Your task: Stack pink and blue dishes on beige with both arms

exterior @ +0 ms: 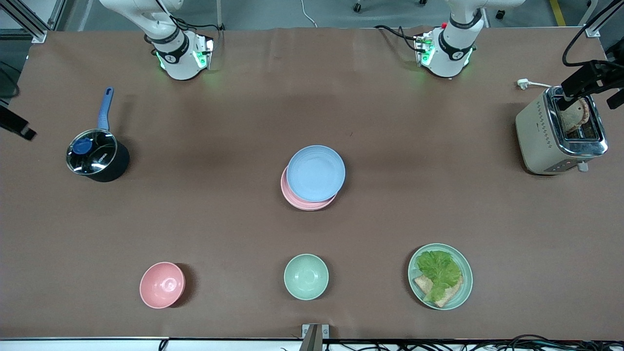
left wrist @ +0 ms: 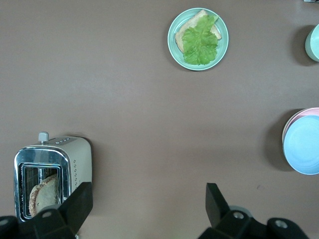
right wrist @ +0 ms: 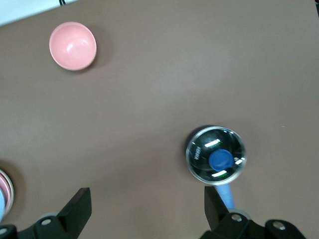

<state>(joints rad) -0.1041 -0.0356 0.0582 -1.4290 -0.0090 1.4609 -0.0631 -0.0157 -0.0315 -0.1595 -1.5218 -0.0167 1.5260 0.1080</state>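
Front view: a light blue matte round plate (exterior: 316, 172) sits on a pale pink matte round plate (exterior: 304, 199) at mid-table, the stack slightly offset; any cream-beige plate beneath is hidden and cannot be confirmed. Left gripper (left wrist: 144, 211) hangs spread and empty over bare table beside a cream toaster (left wrist: 52, 174); right gripper (right wrist: 147, 211) hangs likewise beside a lidded black saucepan (right wrist: 216, 157). Good finishing likely means leaving the stack undisturbed.

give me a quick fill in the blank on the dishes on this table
1. The blue plate rests on the ____ plate.
2. The mint-green plate holds bread and ____.
3. The toaster stands toward the ____ arm's end of the table.
4. The left tool and right tool are both ____.

Missing words: pink; lettuce; left; open
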